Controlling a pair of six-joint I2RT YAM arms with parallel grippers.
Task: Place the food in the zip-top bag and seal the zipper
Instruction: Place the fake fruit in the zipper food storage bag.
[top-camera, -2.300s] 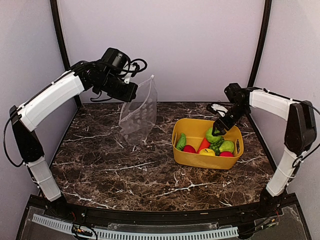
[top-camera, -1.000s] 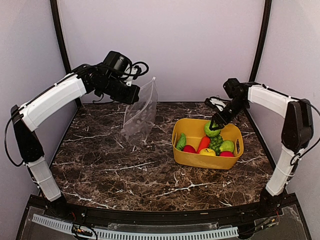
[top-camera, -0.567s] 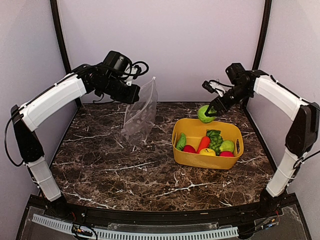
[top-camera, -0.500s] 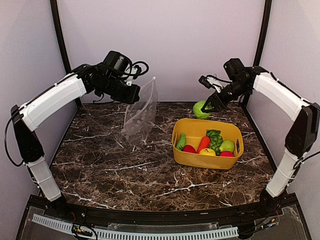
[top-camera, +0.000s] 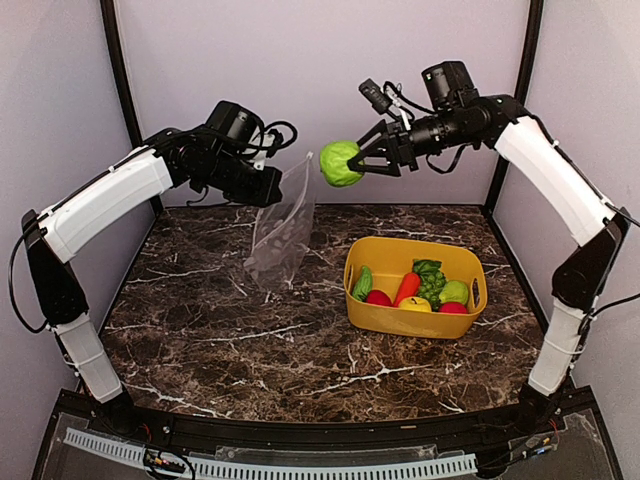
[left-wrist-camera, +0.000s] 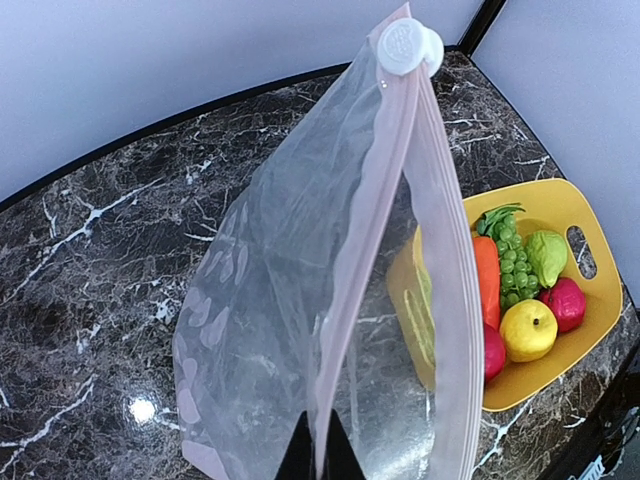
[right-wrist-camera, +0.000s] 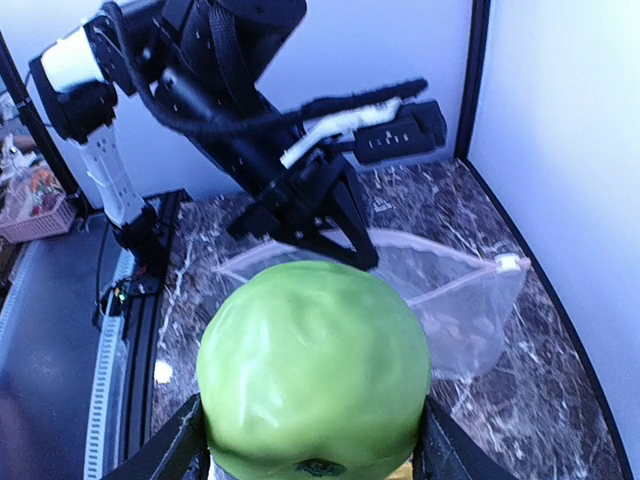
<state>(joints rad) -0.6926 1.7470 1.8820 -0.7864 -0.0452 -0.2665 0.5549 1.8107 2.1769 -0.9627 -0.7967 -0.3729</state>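
Near right of the table (top-camera: 250, 350): basket (top-camera: 400, 315) w/ most of the food in it, carrot (top-camera: 407, 288), yellow apple, red ball (top-camera: 378, 298), cucumber (top-camera: 362, 283), grapes (top-camera: 433, 288); none bagged yet. Further back, left of centre, the bag (top-camera: 283, 228) hangs; low corner near or on the table, can't tell. L gripper (top-camera: 270, 190) has jaws together, pinched on the bag's mouth edge at the zipper (left-wrist-camera: 365, 230); slider (left-wrist-camera: 403, 45) sits at the strip's other end, mouth gaping a little. Up by the far edge, R gripper (top-camera: 362, 160) is clamped round a lettuce (top-camera: 340, 163), just right of the bag's top, not touching. Step looks like: 1st item on its way to the bag. Next move needs the lettuce lined up over the opening, which looks tight for it, then let go only once inside. Zipper comes last.
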